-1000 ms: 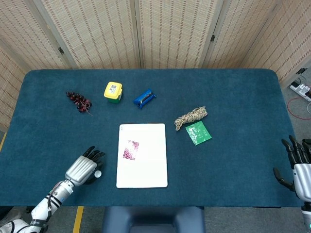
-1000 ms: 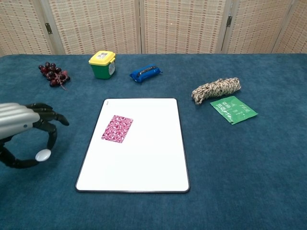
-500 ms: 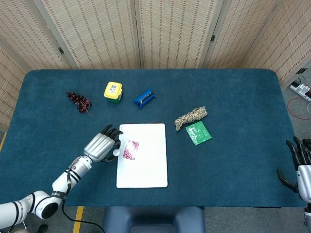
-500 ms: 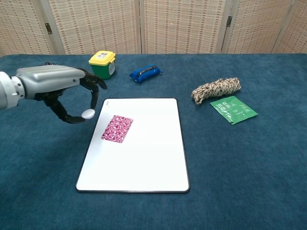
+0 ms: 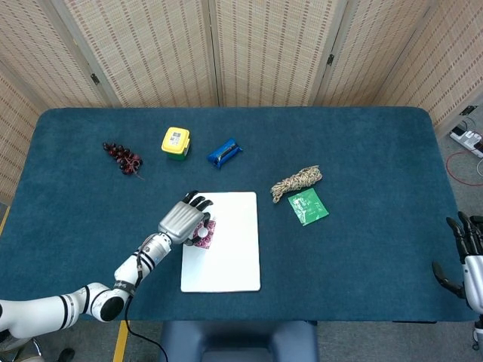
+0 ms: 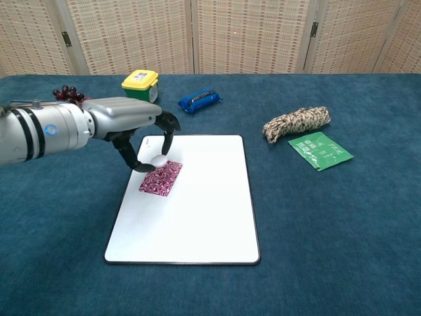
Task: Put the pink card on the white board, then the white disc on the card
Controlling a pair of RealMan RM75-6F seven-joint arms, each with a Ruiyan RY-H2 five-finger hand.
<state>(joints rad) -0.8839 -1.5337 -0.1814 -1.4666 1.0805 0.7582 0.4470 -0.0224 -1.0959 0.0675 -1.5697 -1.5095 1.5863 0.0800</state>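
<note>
The pink patterned card (image 6: 161,179) (image 5: 207,228) lies on the left part of the white board (image 6: 197,217) (image 5: 230,256). My left hand (image 6: 141,128) (image 5: 183,219) hovers over the card's upper end and pinches the small white disc (image 6: 159,160) (image 5: 202,233) between thumb and a finger, just above the card. Whether the disc touches the card is unclear. My right hand (image 5: 466,260) hangs at the table's far right edge with fingers spread, holding nothing; the chest view does not show it.
Along the back stand dark grapes (image 6: 71,101), a yellow-lidded green tub (image 6: 140,87) and a blue packet (image 6: 199,101). A coil of rope (image 6: 297,122) and a green sachet (image 6: 320,150) lie right of the board.
My left hand carried the white disc from the table's front left, rightward and away from me, to over the pink card. The right hand barely moved.
</note>
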